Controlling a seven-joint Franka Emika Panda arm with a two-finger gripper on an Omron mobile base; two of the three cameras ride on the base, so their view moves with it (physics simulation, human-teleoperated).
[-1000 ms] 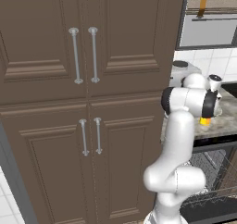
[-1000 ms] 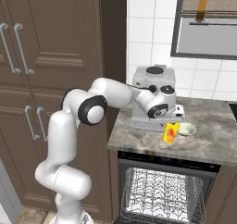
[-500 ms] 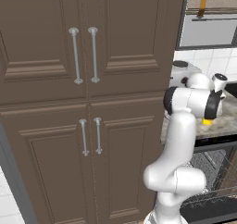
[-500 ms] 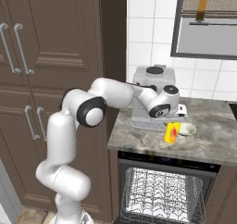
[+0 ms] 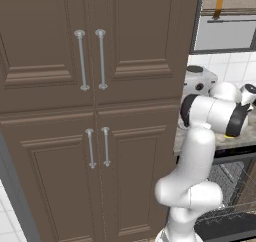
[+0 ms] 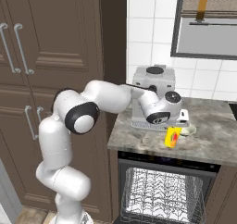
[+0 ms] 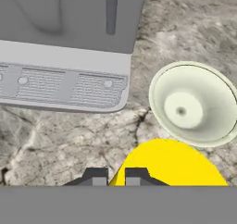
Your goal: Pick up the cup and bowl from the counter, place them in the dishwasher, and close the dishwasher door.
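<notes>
Yellow cup (image 7: 169, 165) pinched at rim by jaws, unlabelled bowl (image 7: 194, 104) beside

Brown panelled cabinets (image 5: 95, 111) beside white-tiled wall (image 6: 148, 38)

I stand in a home kitchen. Tall brown panelled cabinets (image 5: 95, 111) with silver bar handles (image 5: 80, 60) rise beside me, white wall tiles (image 6: 148, 42) back a mottled stone counter (image 6: 217, 140), a silver-grey coffee machine (image 6: 152, 86) sits on it, and a dishwasher (image 6: 162, 195) with wire racks lies open beneath.
</notes>
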